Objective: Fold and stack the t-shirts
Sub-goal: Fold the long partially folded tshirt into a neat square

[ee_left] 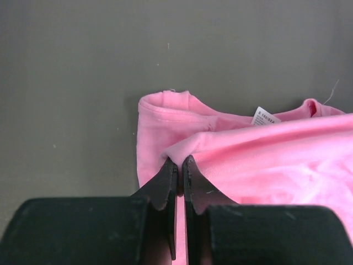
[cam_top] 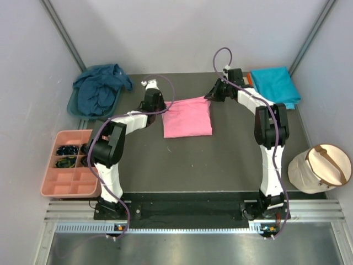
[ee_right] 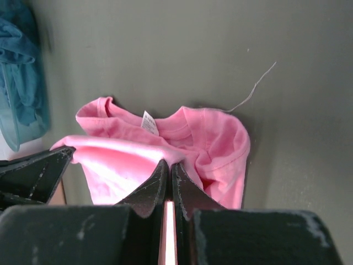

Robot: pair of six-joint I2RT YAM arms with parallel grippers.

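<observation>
From above, the pink t-shirt (cam_top: 187, 118) lies mid-way on the table (cam_top: 220, 163), its far edge running 9 to 3 o'clock between left gripper (cam_top: 163, 105) and right gripper (cam_top: 210, 95) (equally near); the left wrist view, then the right, shows jaws pinched on that edge.

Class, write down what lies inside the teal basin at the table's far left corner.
A crumpled dark blue t-shirt fills the teal basin, spilling over its rim. Whatever lies beneath the cloth is covered.
</observation>
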